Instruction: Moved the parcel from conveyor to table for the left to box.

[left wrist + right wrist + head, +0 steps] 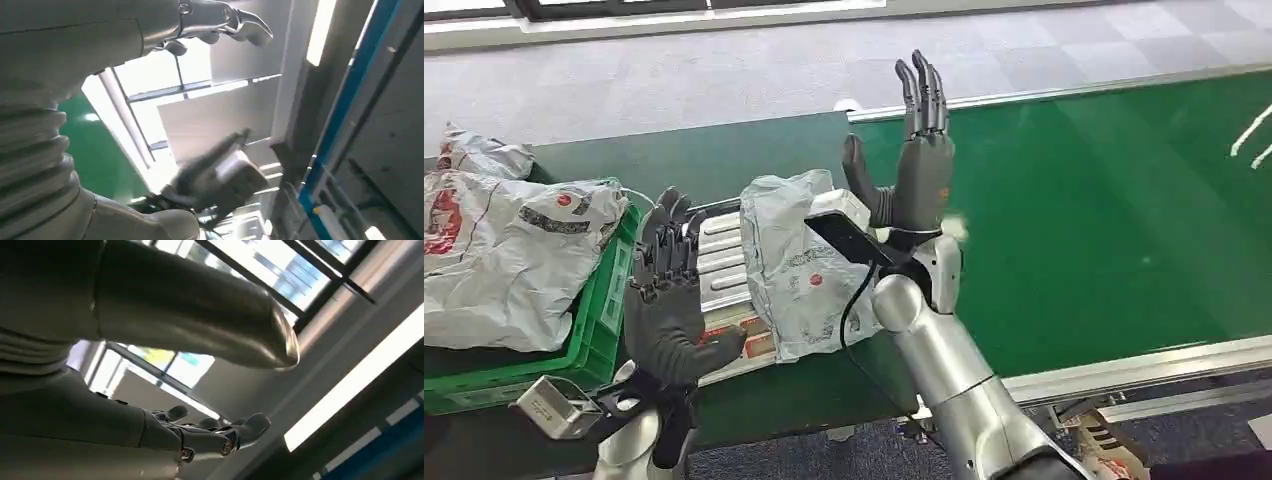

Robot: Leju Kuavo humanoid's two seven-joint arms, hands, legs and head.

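Parcel (799, 265) is our landmark: a grey-white mailer bag lying flat on the metal roller tray (720, 262) at the dark bench (754, 155), just off the end of the green conveyor (1104, 220). We judge it sits there so the left side can take it next.

Our right hand (914, 165) is raised upright just beside the parcel, on its conveyor side, palm toward it and fingers straight and close together, holding nothing. It does not appear to touch the bag. The right wrist view looks up at windows and ceiling lights, which fits an upturned hand.

Our left hand (667, 300) stands on the far side of the parcel from the right one, over the tray, fingers spread and empty; its thumb points toward the bag's lower edge, near it, though we cannot tell whether it touches.

Beyond the left hand, away from the parcel, the green box (599, 310) already holds other grey parcels (509, 245), piled above its rim. We judge the move to the bench is done and the boxing step is what remains.
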